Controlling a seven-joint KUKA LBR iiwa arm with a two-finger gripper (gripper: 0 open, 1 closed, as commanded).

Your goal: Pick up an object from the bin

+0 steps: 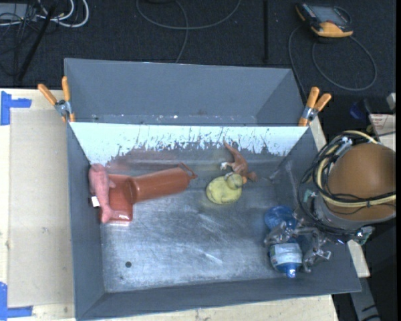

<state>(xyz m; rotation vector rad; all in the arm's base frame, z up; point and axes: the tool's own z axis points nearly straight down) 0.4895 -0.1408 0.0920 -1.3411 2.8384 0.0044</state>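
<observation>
My gripper [299,241] is low in the bin's front right corner, under the arm's orange dome. It sits directly over a blue, crumpled-looking thing with a white band [285,256], part of which pokes out towards the back. The gripper's metal parts overlap that blue thing, and whether they grip it is hidden. A yellow soft lump [222,190] lies to the left, near the middle of the bin at the back.
A small orange-brown figure [239,160] rests against the back wall just behind the yellow lump. At the left, a long red-brown bottle-shaped thing [157,183] lies on its side beside a pink piece [101,192]. The right wall is close to the gripper.
</observation>
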